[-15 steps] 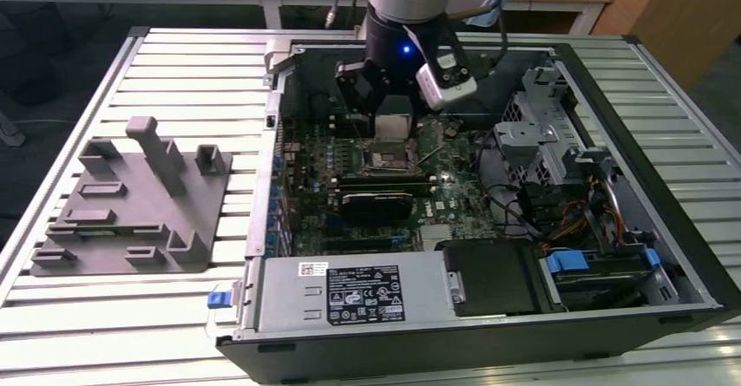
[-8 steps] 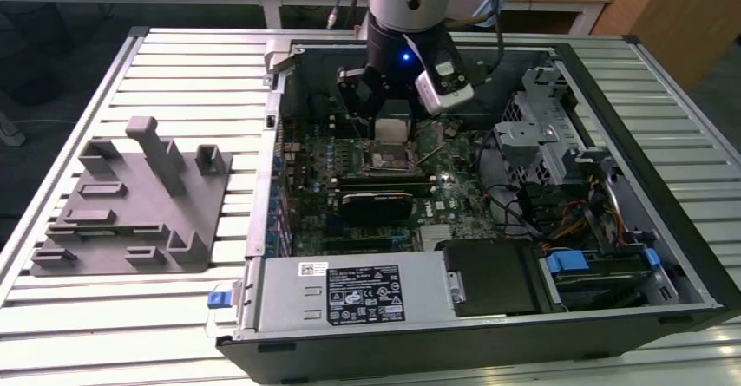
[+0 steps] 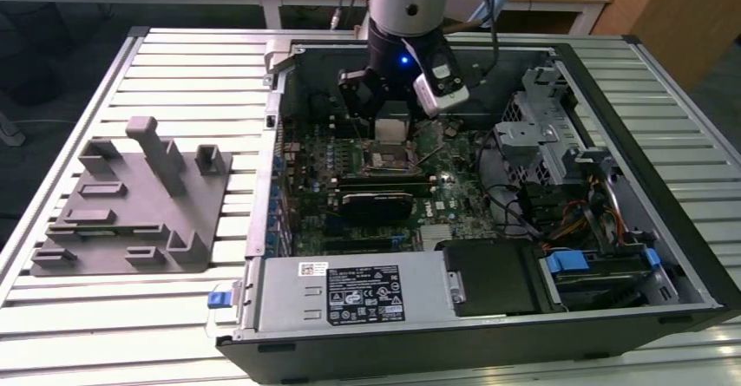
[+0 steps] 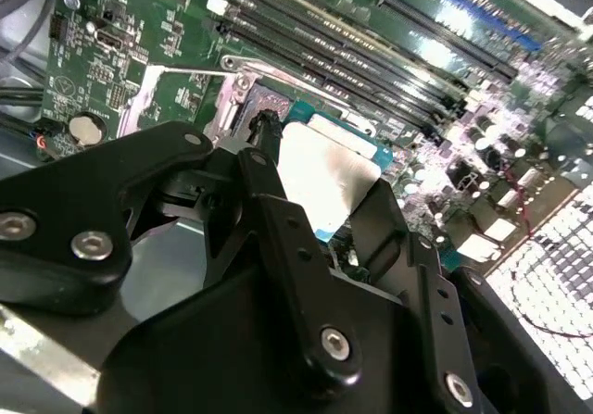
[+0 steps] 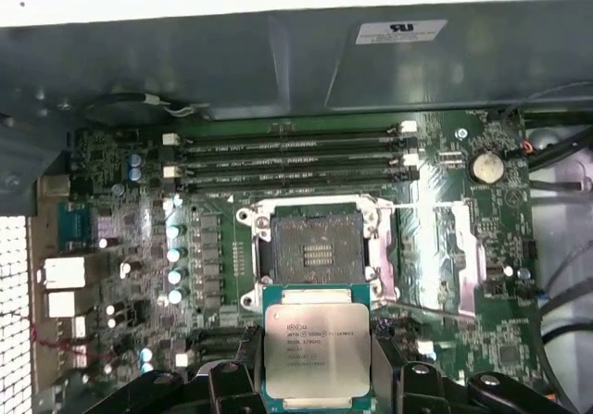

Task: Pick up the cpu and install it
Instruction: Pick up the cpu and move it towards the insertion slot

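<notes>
One arm reaches down into an open desktop computer case (image 3: pixel 463 351) that lies on its side on a slatted metal table (image 3: pixel 173 56), toward the exterior view's right edge of that table. Its gripper (image 5: pixel 318 382) is clamped on the cpu (image 5: pixel 318 349): in both wrist views a black finger (image 4: pixel 278 219) presses against each of two opposite edges of the chip, whose silvery metal top faces the first wrist camera. The cpu hangs level, clear of the green motherboard (image 3: pixel 452 186) and not seated. It is near the CPU socket (image 5: pixel 315 247), whose dark contact field lies uncovered inside its metal frame. In the first wrist view the chip's far edge overlaps the socket frame's near edge.

Four long memory slots (image 5: pixel 287 159) run along the board on the socket's far side, and a round coin battery (image 5: pixel 485 166) sits close to the slots' end. A grey power supply (image 3: pixel 347 295) fills the case's near corner in the exterior view. A grey plastic fixture (image 3: pixel 127 204) stands on the table close beside the case, by the exterior view's left edge.
</notes>
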Controlling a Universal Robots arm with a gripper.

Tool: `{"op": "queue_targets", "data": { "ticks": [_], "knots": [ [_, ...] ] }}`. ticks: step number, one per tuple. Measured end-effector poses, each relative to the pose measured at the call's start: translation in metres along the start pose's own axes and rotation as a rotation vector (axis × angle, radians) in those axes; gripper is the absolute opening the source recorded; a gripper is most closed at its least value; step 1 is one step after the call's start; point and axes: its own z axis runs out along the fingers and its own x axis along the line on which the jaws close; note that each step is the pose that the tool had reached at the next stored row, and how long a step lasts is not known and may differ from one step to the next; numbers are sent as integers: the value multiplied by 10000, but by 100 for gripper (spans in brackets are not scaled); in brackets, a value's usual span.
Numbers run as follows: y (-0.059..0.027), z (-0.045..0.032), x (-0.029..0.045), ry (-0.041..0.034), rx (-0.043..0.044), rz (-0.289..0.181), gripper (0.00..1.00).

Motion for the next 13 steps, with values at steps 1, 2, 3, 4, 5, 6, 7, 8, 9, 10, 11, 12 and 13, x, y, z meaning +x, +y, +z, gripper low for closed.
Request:
{"op": "queue_targets", "data": {
  "ticks": [1, 2, 3, 4, 5, 6, 7, 8, 9, 10, 11, 12, 13],
  "knots": [
    [13, 16, -1, 0, -1, -13, 55],
    [24, 32, -3, 1, 0, -25, 55],
    [34, 47, -5, 1, -1, -38, 55],
    [43, 63, -10, 1, -1, -50, 55],
    [51, 79, -16, 2, 0, -59, 55],
    [60, 95, -24, 3, 1, -68, 55],
    [68, 108, -30, 4, 3, -76, 55],
    [75, 121, -37, 4, 3, -85, 55],
    [83, 134, -43, 4, 2, -94, 55],
    [91, 147, -49, 4, 2, -104, 55],
    [98, 160, -55, 5, 2, -113, 55],
    [106, 173, -61, 6, 3, -122, 55],
    [113, 187, -66, 8, 4, -131, 55]
  ]
}}
